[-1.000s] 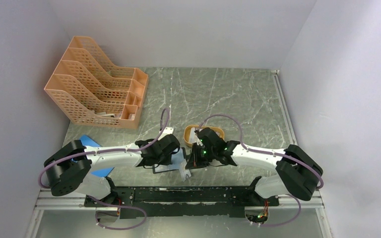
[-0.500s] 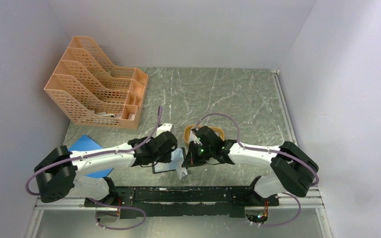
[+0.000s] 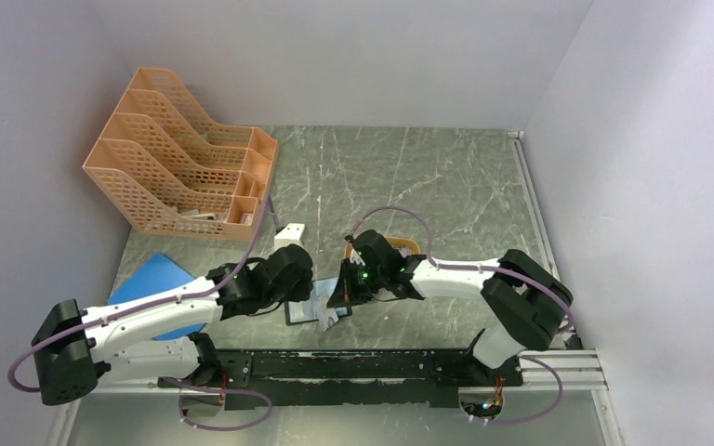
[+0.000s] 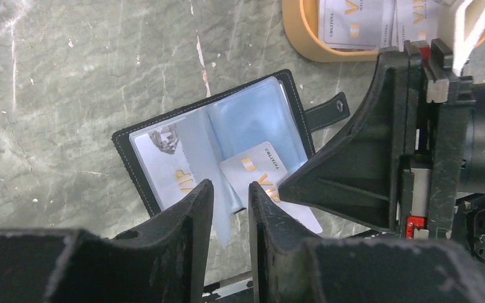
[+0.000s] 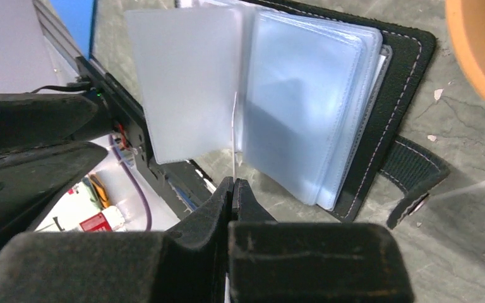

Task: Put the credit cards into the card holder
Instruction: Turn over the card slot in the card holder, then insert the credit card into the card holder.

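The black card holder (image 4: 132, 142) lies open on the table, clear pockets up; it also shows from above (image 3: 299, 314) and in the right wrist view (image 5: 404, 69). One VIP card (image 4: 177, 180) sits in its left pocket. My right gripper (image 5: 233, 183) (image 3: 339, 297) is shut on a credit card (image 4: 262, 177), seen edge-on (image 5: 234, 126), its end in among the clear sleeves. My left gripper (image 4: 230, 189) (image 3: 311, 295) hovers at the holder's near edge, fingers narrowly apart, with a raised clear sleeve (image 5: 183, 82) standing just beyond their tips. More cards (image 4: 353, 19) lie in the orange tray (image 4: 303, 31).
An orange file rack (image 3: 177, 158) stands at the back left. A flat blue sheet (image 3: 153, 279) lies under the left arm. The orange tray (image 3: 411, 246) sits just behind the right wrist. The black rail (image 3: 335, 367) runs along the near table edge.
The right gripper has carried the card leftwards over the holder. The left arm has swung its elbow down and left, while its gripper stayed at the holder.
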